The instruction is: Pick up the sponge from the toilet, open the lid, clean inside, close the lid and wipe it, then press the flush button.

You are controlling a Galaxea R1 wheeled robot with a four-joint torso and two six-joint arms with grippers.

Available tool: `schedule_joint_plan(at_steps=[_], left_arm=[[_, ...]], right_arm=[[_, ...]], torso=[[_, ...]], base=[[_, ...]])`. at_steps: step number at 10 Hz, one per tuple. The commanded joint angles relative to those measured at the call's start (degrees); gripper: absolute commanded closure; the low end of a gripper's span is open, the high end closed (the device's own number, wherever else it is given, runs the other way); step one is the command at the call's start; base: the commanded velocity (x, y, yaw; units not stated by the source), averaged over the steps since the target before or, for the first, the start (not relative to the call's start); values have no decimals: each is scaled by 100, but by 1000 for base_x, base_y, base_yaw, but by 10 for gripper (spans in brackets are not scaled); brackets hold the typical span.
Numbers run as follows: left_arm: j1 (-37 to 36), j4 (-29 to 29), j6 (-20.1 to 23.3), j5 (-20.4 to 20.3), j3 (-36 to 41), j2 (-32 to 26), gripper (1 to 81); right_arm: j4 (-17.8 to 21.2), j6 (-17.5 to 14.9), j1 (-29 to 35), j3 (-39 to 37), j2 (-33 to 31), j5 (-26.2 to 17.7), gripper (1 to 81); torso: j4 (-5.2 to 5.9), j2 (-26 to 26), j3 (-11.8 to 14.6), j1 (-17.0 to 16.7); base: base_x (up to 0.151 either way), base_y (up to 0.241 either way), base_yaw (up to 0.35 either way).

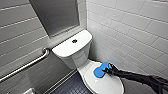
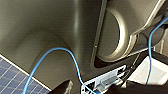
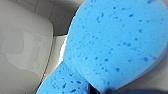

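The white toilet (image 1: 75,57) stands in the corner with its lid (image 1: 106,85) down over the bowl. On the lid's far right side lies the blue sponge (image 1: 99,71). My right gripper (image 1: 107,71) reaches in from the right and is shut on the sponge's narrow middle. In the right wrist view the sponge (image 3: 112,45) looms very close, with white ceramic (image 3: 22,50) behind it. The dark round flush button (image 1: 74,41) sits in the middle of the tank top. My left gripper is open.
A metal grab bar (image 1: 27,64) runs along the tiled left wall. White wall tiles (image 1: 135,32) close in right of the toilet. Dark tiled floor (image 1: 72,86) lies left of the bowl. A grey panel (image 1: 57,15) hangs above the tank.
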Motion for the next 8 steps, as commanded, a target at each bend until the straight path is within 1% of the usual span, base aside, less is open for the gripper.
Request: schedule_joint_plan(at_steps=[1, 4, 6, 8], left_arm=[[111, -5, 3, 607, 10, -105, 10], [111, 4, 12, 615, 10, -70, 10], [111, 4, 12, 615, 10, -88, 10], [111, 13, 12, 615, 19, -79, 10]], right_arm=[[341, 66, -271, 1159, -1134, 541, 811], [446, 66, -694, 1827, -1872, 963, 811], [455, 66, -940, 2184, -2291, 1146, 811], [455, 66, -1334, 2660, -2767, 1472, 811]], torso=[[0, 0, 0, 0], [0, -2, 0, 0], [0, -2, 0, 0], [0, -2, 0, 0]], base=[[0, 0, 0], [0, 0, 0], [0, 0, 0], [0, 0, 0]])
